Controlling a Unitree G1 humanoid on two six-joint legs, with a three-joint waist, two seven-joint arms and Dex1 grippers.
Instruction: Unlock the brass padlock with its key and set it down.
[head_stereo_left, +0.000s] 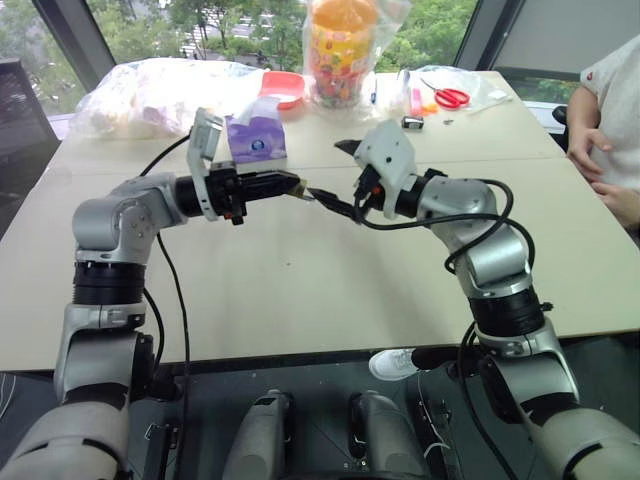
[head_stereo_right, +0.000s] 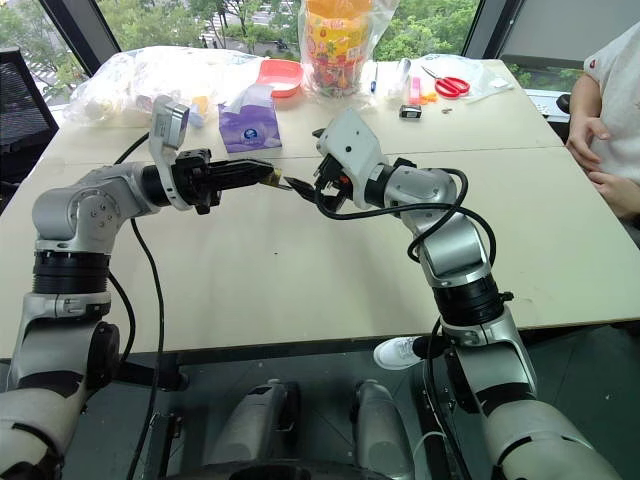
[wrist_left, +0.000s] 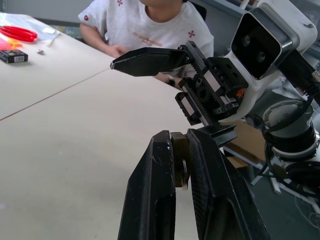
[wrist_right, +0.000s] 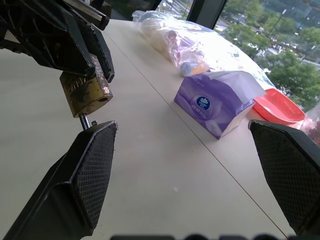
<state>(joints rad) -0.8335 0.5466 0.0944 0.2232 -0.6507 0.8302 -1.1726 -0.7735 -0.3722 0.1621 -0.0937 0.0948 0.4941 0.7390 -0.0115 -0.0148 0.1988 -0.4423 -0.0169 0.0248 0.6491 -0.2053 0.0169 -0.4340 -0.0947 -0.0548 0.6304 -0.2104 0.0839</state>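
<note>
The small brass padlock (wrist_right: 84, 91) hangs in the air above the table, with my left gripper (head_stereo_left: 294, 187) shut on it; its body shows between the left fingers (wrist_left: 160, 165). My right gripper (head_stereo_left: 342, 178) faces it from the right and stands open, one finger above and one below. The lower right finger (wrist_right: 92, 150) reaches up to a short silvery stub (wrist_right: 84, 121) that juts from the padlock's end. I cannot tell whether that stub is the key or the shackle.
At the back of the table (head_stereo_left: 300, 300) stand a purple tissue box (head_stereo_left: 256, 137), a red bowl (head_stereo_left: 283, 86), clear plastic bags (head_stereo_left: 150, 95), an orange snack jar (head_stereo_left: 342, 45) and red scissors (head_stereo_left: 450, 96). A person (head_stereo_left: 612, 110) sits at the right edge.
</note>
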